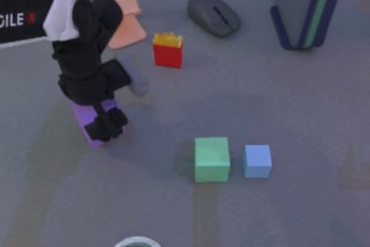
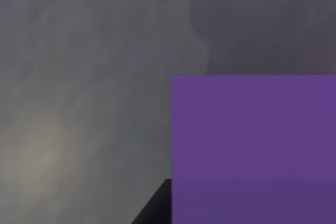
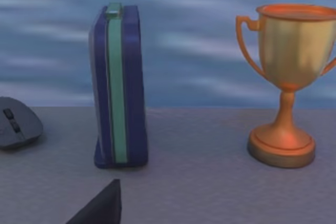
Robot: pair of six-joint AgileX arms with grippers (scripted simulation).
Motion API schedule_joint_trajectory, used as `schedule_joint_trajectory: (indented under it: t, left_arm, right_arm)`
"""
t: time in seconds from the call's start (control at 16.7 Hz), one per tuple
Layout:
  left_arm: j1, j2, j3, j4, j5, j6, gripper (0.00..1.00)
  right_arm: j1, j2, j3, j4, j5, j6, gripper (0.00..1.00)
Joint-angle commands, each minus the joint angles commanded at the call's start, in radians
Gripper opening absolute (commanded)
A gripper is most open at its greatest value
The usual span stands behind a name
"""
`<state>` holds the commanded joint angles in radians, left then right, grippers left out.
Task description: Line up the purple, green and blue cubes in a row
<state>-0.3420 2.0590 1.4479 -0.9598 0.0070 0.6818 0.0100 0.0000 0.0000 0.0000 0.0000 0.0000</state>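
- Nearest the worktop's front edge, a pale round rim (image 1: 137, 241) showed only in part.
- Your green cube (image 1: 212, 159) and blue cube (image 1: 257, 161) sat just beside each other, apart by a narrow gap, right of centre toward the front.
- Your left gripper (image 1: 104, 123) stood over the purple cube (image 1: 92, 131) toward the left edge; whether its fingers were parted or clamped could not be told. The left wrist view showed the cube close up (image 2: 252, 145).
- Farther back stood a red fries box (image 1: 167, 50).
- Along the rear edge stood a grey mouse (image 1: 213, 14) and an upright blue case (image 1: 305, 7).
- Your right arm was out of the top view; its wrist view showed a gold trophy (image 3: 289, 77).
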Motion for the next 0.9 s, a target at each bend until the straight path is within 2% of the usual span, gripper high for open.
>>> schedule_joint_trajectory:
  t: [0.24, 0.54, 0.72, 0.9]
  left_arm:
    - [0.007, -0.052, 0.075, -0.122, 0.000, 0.000, 0.00]
    - [0.000, -0.052, 0.075, -0.124, -0.001, 0.005, 0.00]
    - [-0.046, -0.066, 0.070, -0.135, -0.001, 0.067, 0.00]
    - [-0.128, -0.096, 0.057, -0.153, -0.001, 0.177, 0.00]
  right_arm:
    - [0.000, 0.000, 0.000, 0.000, 0.000, 0.000, 1.00]
    - [0.000, 0.000, 0.000, 0.000, 0.000, 0.000, 1.00]
    - [0.000, 0.000, 0.000, 0.000, 0.000, 0.000, 1.00]
    - [0.000, 0.000, 0.000, 0.000, 0.000, 0.000, 1.00]
